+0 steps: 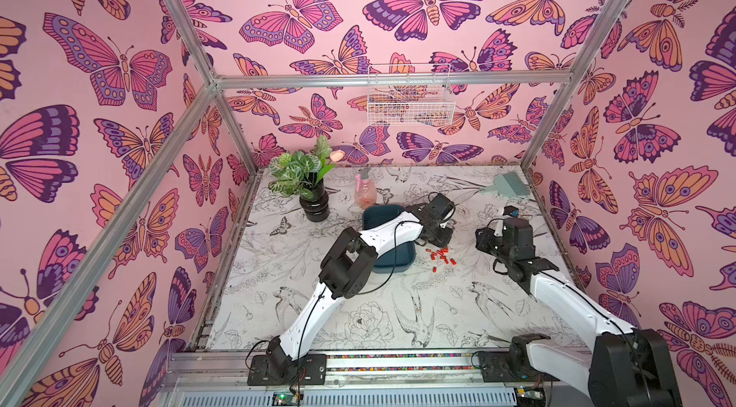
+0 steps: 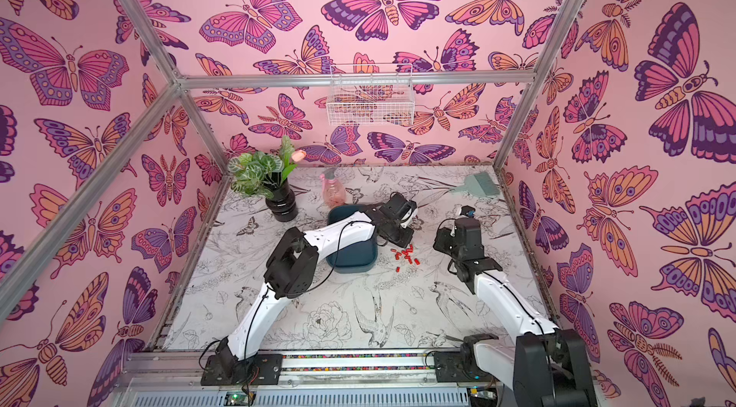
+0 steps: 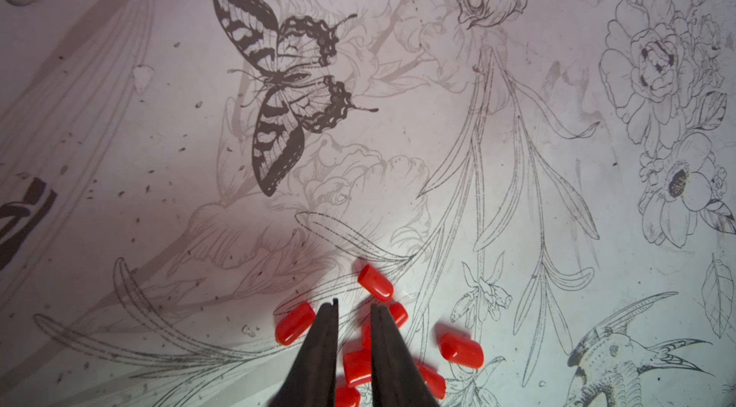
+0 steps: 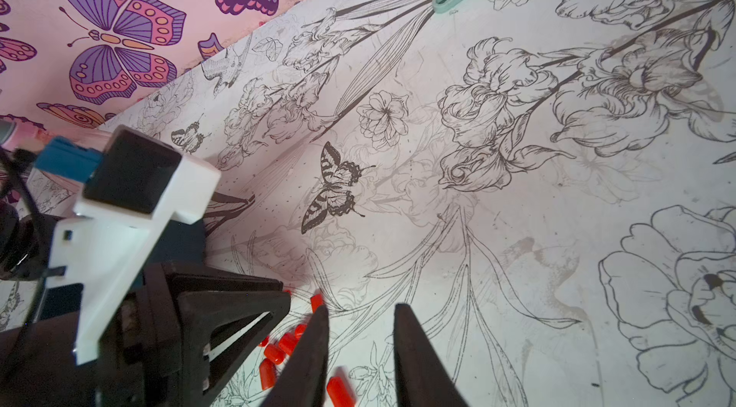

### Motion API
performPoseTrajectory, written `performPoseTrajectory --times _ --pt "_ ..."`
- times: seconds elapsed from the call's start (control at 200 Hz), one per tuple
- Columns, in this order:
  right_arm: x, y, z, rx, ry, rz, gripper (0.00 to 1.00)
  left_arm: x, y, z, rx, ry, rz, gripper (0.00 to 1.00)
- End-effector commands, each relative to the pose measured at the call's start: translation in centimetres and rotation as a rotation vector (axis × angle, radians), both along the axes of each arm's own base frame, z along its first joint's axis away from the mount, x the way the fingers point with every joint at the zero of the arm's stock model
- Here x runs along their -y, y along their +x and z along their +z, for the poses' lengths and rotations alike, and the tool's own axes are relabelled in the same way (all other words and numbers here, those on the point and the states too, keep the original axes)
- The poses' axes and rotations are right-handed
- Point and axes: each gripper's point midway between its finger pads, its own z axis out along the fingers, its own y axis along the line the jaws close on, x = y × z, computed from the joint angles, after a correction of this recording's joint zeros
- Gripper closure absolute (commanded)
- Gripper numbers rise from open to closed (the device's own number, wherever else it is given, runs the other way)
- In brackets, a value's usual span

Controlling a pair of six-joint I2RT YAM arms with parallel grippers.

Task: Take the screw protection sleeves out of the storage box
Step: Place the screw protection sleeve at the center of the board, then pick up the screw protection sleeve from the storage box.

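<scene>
Step in hand, as judged: dropping off at the heap. The screw protection sleeves (image 1: 440, 255) lie loose on the counter (image 1: 358, 305), just beside the storage box (image 1: 392, 259). The left arm hides much of the box, and no red shows in the rest. Left pincer (image 3: 355, 305) is narrowly open over the heap, with one sleeve in the gap, apparently unclamped. Right pincer (image 4: 361, 308) is open and empty, near the heap. Next move calls for lifting clear and checking the box for leftovers.
</scene>
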Motion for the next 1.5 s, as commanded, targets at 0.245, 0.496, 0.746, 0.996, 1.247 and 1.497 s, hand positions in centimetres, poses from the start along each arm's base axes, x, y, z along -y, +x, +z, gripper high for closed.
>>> performPoseTrajectory --times 0.245,0.496,0.746,0.996,1.247,1.497 --pt "0.1 0.2 0.3 0.008 0.011 -0.006 0.68 -0.3 -0.1 -0.8 0.006 0.04 0.016 0.76" --pt "0.1 0.3 0.2 0.006 0.011 -0.005 0.68 -0.3 0.0 0.8 0.075 0.046 0.02 0.69" --pt "0.0 0.3 0.1 0.003 0.012 -0.003 0.68 -1.3 -0.3 4.8 0.214 -0.035 0.031 0.63" --pt "0.1 0.3 0.1 0.0 0.011 -0.004 0.68 -5.1 0.0 9.1 0.398 -0.075 0.124 0.58" --pt "0.0 0.4 0.1 -0.003 0.01 -0.002 0.68 -8.3 0.6 11.3 0.447 -0.146 0.201 0.57" --pt "0.0 0.4 0.2 -0.003 -0.002 0.003 0.68 -12.1 2.5 9.6 0.347 -0.18 0.315 0.58"
